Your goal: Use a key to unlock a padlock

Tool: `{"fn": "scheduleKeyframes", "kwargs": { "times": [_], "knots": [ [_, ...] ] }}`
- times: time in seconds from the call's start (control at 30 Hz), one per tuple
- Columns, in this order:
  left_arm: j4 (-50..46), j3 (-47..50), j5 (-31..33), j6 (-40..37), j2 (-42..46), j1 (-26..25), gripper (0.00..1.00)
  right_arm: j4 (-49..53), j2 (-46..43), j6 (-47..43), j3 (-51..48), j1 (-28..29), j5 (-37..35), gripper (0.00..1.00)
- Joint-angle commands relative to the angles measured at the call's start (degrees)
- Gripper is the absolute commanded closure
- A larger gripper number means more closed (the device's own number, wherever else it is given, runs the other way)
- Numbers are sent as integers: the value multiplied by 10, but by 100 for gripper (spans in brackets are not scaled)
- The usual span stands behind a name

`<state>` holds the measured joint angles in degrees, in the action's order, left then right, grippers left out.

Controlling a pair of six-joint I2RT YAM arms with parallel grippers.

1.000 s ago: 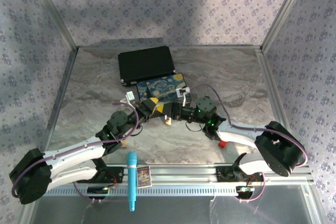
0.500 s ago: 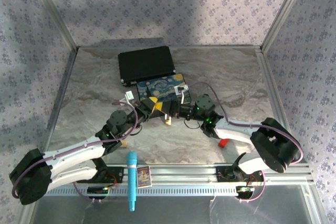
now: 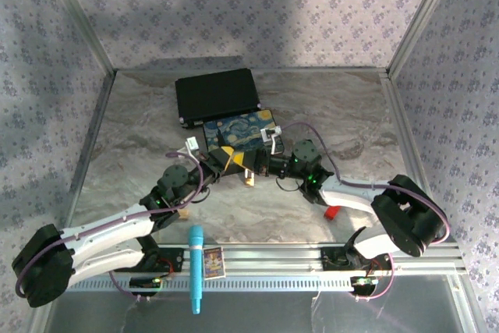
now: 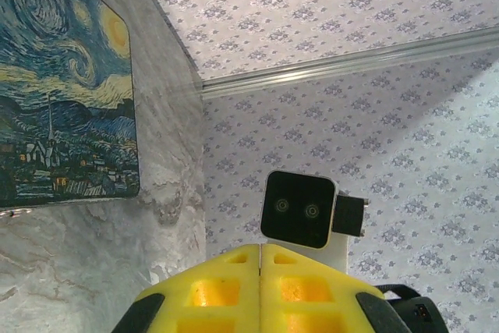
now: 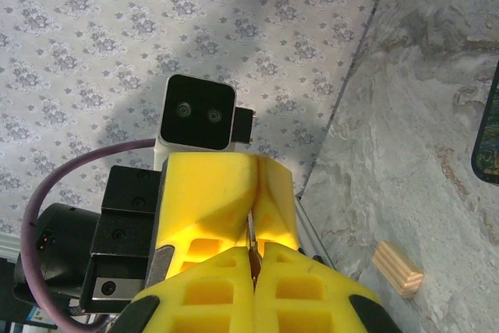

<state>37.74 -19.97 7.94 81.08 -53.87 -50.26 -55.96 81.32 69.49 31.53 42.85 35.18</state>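
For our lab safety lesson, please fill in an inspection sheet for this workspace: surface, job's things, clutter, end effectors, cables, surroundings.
Surface: grey marbled table, no spills seen.
Job's things: small brass padlock close to where the two end effectors meet; thin metal sliver, apparently the key, pinched at the right one's seam.
Clutter: black case, painted box, red block, wooden block, teal pen, card.
End effectors: left end effector shut, the key still between its pads; right end effector shut on the key.
Cables: purple cable looped along each arm, no snag seen.
Surroundings: patterned walls, metal frame.
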Motion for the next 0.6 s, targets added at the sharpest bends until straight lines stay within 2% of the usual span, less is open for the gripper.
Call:
{"fn": "scheduleKeyframes", "kwargs": {
  "times": [0.0,0.07,0.17,0.23,0.3,0.47,0.57],
  "knots": [
    [-12,5,15,6,13,8,93,15,-9,-4,-5,-12,-1,100],
    [-44,-2,18,2,18,10,77,38,-11,-11,-7,-12,1,100],
    [-106,-20,26,-15,28,12,61,94,-22,-28,-11,-17,6,100],
    [-172,-45,31,-39,31,12,47,139,-39,-46,-17,-27,9,100],
    [-253,-80,36,-69,24,12,37,197,-60,-68,-24,-39,4,100],
    [-462,-203,34,-206,-63,0,33,451,-133,-185,-10,-71,-32,100],
    [-484,-235,30,-296,-115,-22,28,596,-154,-255,12,-89,-65,100]
  ]
}}
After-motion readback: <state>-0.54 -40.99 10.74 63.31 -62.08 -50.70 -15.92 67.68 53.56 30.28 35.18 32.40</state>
